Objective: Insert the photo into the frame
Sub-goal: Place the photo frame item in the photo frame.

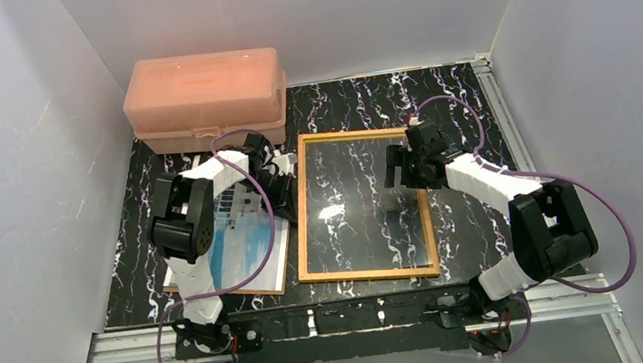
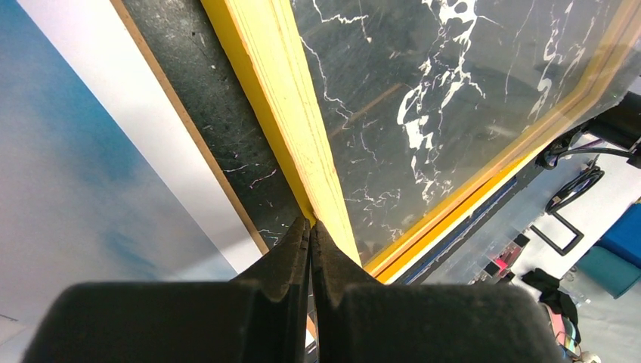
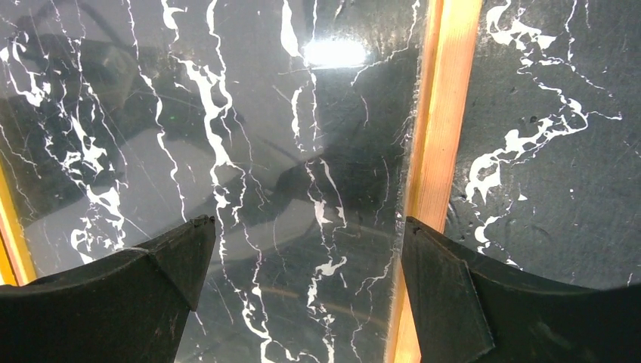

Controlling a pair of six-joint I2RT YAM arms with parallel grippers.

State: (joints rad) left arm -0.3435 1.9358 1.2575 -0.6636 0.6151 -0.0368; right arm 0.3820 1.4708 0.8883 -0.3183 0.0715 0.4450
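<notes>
Top external view gives you the frame (image 1: 369,274) lying flat in the middle of the black marbled table (image 1: 456,111), its orange-brown wooden edge up and the table pattern showing through its glass. The photo (image 1: 252,249) lies just left of the frame, blue sky side up, partly hidden under your left arm. A pink plastic box (image 1: 205,99) sits at the far left, apart from both.

Your left gripper (image 2: 310,227) has its fingers pressed together with nothing visible between them. In the left wrist view, the tips sit at the outer edge of the frame's left rail (image 2: 280,98), right where the rail meets the table. In that same view the photo (image 2: 60,151) with its white border lies on a thin brown board (image 2: 195,136), and a strip of bare table separates the board from the frame.

Your right gripper (image 3: 306,242) is spread wide and holds nothing. It hangs over the right side of the frame: one finger (image 3: 174,261) is above the glass, the other is at the right wooden rail (image 3: 446,113). You cannot tell from these views whether that finger touches the rail.
</notes>
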